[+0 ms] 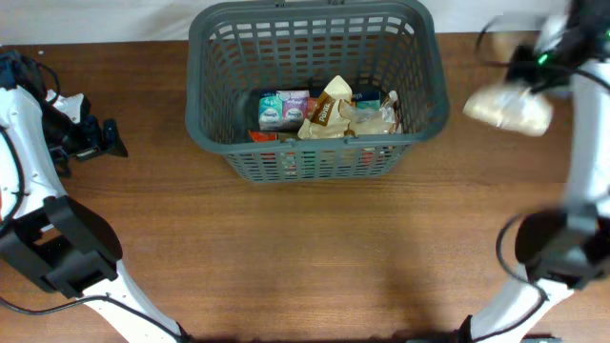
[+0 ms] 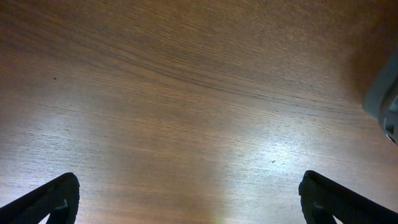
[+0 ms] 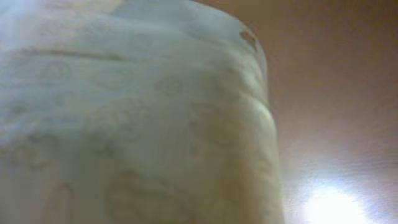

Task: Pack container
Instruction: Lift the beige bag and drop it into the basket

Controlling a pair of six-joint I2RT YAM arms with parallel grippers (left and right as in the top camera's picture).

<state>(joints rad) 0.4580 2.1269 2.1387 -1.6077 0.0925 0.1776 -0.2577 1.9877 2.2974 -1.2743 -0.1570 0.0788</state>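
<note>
Left gripper [image 2: 189, 194] low over bare wood table [image 1: 315, 257], fingers wide apart, nothing in them. Right gripper [image 1: 531, 78] up off table, clamped on pale soft bag [image 1: 508, 110], kinda blurry, just right of container [image 1: 310, 19]. Container at far middle of table, upright, snack packets [image 1: 329, 112] lying on its floor.

I can read nothing here. The tan pouch [image 1: 327, 110] in the basket [image 1: 205, 86] carries dark lettering and the boxes [image 1: 283, 108] beside it bear print, all too small. The pale bag [image 1: 508, 110] is blurred.
</note>
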